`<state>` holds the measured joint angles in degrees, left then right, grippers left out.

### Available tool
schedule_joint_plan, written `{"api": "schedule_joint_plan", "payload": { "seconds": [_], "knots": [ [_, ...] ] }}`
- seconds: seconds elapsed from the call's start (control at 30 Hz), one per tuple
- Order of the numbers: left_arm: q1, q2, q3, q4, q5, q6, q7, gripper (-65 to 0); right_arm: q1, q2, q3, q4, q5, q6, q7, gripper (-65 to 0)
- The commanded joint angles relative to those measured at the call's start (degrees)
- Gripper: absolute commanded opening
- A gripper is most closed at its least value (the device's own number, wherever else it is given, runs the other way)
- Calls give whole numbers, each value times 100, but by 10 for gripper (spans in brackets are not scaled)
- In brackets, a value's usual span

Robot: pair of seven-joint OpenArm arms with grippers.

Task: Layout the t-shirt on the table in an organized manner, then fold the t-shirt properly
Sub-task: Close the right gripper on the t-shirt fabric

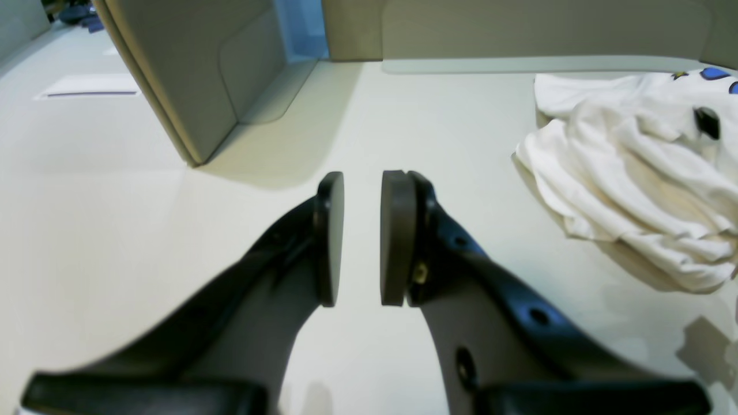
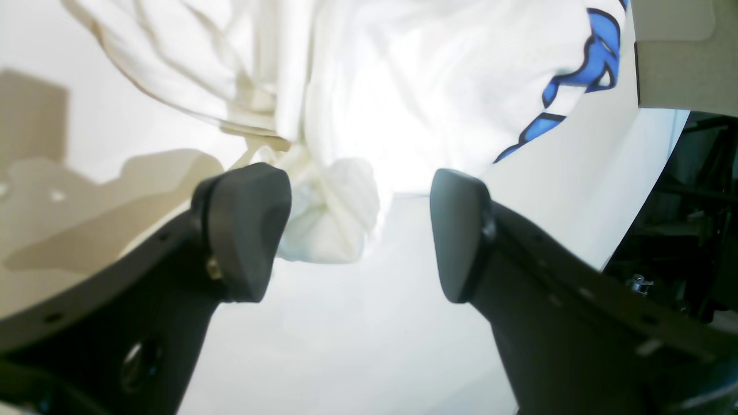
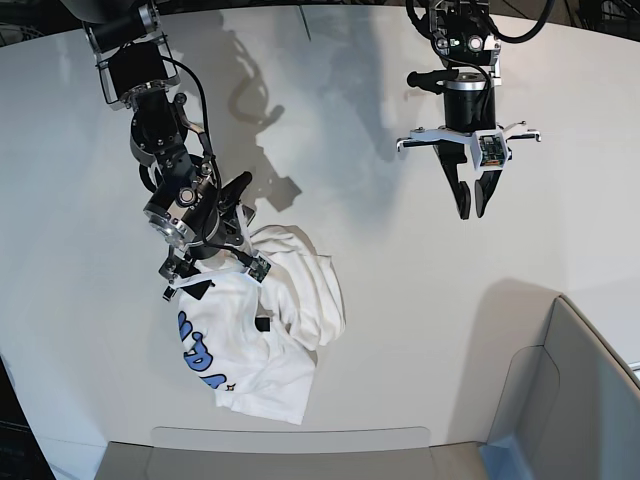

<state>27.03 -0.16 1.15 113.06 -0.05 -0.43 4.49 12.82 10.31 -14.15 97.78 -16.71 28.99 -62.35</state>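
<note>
R claw (image 2: 360,235) wide open, L claw (image 1: 362,238) part-open, both empty; we shd pinch shirt (image 2: 403,109) edge nr 12 o'clock, R-cam, spread gently.

Wrinkled matt white cloth t-shirt (image 3: 265,345), smooth, faintly glossy white table (image 3: 400,300)

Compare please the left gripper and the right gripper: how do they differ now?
The left gripper has a narrow gap between its fingers; the right gripper is spread wide.
The left gripper is over bare table, while the right gripper is at the crumpled t-shirt.
Both are open, with no cloth pinched.
</note>
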Motion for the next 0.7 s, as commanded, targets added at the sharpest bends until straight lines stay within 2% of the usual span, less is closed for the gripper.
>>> {"api": "schedule_joint_plan", "payload": {
  "seconds": [0.0, 0.4, 0.67],
  "knots": [
    [1, 3, -5, 101, 19, 21, -172, -521, 129, 20, 31, 90, -57, -82, 59, -235],
    [1, 241, -5, 101, 19, 21, -172, -522, 147, 20, 31, 3, -57, -91, 59, -235],
    [1, 241, -5, 110, 19, 21, -172, -522, 147, 20, 39, 11, -57, -108, 59, -234]
  ]
}}
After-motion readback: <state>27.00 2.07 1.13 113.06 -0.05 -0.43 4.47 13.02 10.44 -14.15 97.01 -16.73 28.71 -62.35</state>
